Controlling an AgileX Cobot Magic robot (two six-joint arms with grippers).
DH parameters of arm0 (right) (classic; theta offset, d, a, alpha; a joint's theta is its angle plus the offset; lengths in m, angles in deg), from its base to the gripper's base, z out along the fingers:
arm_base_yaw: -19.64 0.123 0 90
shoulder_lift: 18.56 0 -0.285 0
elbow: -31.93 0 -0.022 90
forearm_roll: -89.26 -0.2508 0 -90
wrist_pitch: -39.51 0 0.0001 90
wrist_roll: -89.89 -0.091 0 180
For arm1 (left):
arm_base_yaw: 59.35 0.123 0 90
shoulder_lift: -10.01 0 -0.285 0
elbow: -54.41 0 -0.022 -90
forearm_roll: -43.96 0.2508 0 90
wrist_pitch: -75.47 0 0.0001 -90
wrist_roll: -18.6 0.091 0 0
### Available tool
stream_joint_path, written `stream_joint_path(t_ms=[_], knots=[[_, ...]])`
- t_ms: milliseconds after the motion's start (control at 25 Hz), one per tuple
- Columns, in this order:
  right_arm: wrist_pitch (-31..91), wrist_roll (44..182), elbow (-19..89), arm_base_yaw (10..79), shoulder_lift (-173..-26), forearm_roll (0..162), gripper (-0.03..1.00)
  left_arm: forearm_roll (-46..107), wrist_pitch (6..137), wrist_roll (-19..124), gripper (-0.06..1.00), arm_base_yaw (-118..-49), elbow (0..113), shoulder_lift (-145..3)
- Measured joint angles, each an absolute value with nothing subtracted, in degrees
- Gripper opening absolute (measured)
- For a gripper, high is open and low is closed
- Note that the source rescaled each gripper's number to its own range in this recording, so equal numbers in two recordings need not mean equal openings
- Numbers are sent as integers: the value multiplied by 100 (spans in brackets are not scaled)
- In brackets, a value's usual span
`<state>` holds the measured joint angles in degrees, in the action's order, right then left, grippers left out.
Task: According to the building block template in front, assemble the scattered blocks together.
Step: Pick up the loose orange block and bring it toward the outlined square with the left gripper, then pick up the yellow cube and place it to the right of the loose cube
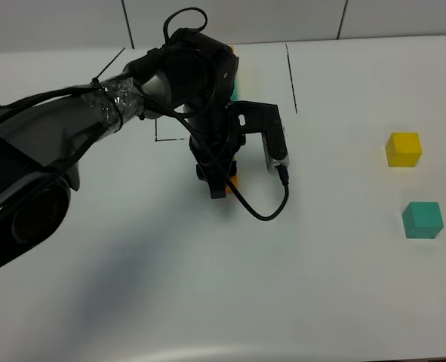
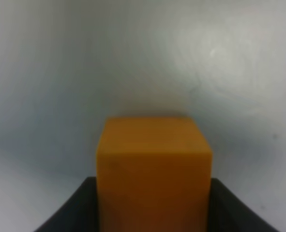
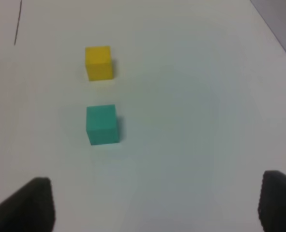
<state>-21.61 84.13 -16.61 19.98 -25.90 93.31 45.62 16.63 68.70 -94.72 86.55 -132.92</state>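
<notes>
My left gripper point(image 1: 223, 185) reaches to the middle of the table and is shut on the orange cube point(image 1: 233, 182). In the left wrist view the orange cube point(image 2: 152, 164) fills the space between the dark fingers point(image 2: 70, 212), at or just above the white tabletop. The yellow cube point(image 1: 404, 148) and the teal cube point(image 1: 422, 219) lie loose at the right, also seen in the right wrist view as yellow point(image 3: 98, 62) and teal point(image 3: 102, 124). The template point(image 1: 235, 84) is mostly hidden behind the left arm. My right gripper point(image 3: 157, 208) is open and empty, short of the teal cube.
Thin black lines point(image 1: 291, 75) and a drawn corner point(image 1: 168, 139) mark the white table point(image 1: 207, 286) near the back. The left arm's black cable point(image 1: 264, 211) loops down beside the gripper. A wall stands behind the table.
</notes>
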Motion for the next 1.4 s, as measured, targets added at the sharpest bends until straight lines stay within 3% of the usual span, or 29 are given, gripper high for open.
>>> stream_joint_path(t_ms=[280, 360, 400, 640, 760, 1000, 1400], knots=[[-2161, 8413, -1661, 1998, -2590, 9331, 72, 4562, 1663, 6880, 0, -9472, 8660, -13327], [-2161, 8413, -1661, 1998, -2590, 9329, 72, 4562, 1675, 6880, 5, -9472, 8660, -13327], [-2161, 8413, -1661, 1998, -2590, 9329, 72, 4562, 1682, 6875, 12, -9472, 8660, -13339], [-2161, 8413, -1661, 1998, -2590, 9329, 72, 4565, 1628, 6771, 78, -9472, 8677, -13204], [-2161, 8413, -1661, 1998, -2590, 9329, 72, 4565, 1596, 6600, 95, -9472, 8677, -12941], [-2161, 8413, -1661, 1998, -2590, 9325, 72, 4566, 1522, 5373, 100, -9344, 8725, -12302], [-2161, 8413, -1661, 1998, -2590, 9318, 72, 4566, 1247, 3755, 100, -7937, 8188, -11331]])
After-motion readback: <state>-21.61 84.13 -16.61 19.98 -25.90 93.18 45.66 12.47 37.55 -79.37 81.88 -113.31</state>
